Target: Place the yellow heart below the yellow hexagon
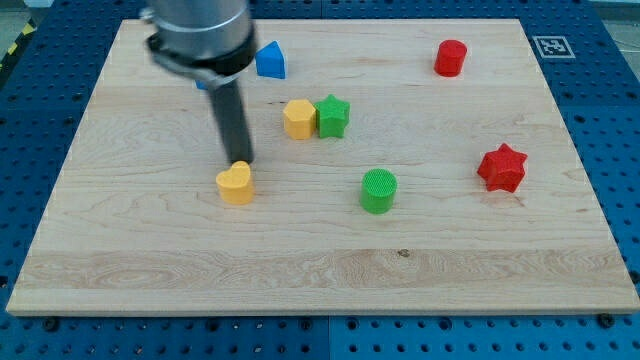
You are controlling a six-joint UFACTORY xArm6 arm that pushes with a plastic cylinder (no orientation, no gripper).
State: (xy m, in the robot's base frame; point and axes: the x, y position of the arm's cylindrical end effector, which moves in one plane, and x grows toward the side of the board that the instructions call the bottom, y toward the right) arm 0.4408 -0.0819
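Camera view shows a pale wooden board point(300, 270) lying on a blue perforated table point(620, 120), seen from above at a slant. My tip point(241, 162) comes down from the upper left of the frame as a dark rod under a grey round housing, and its end sits right at the top edge of the yellow heart point(235, 184), touching it or just short of it; I cannot tell which. There is no gripper on this arm, so nothing opens or closes and nothing is held; the rod only meets the block from the side.

The yellow heart lies left of centre, in the middle band of the frame. The yellow hexagon point(298, 119) stands above it and to the right, near the centre top, and the green star point(332, 116) touches its right side. So the heart is lower in the frame than the hexagon but offset to the left, not straight under it.

A blue block point(270, 61) with a pointed top sits in the upper left, close beside the housing. A red cylinder point(450, 58) stands in the upper right. A green cylinder point(378, 190) is right of centre, and a red star point(501, 168) lies at the right, well apart from it.
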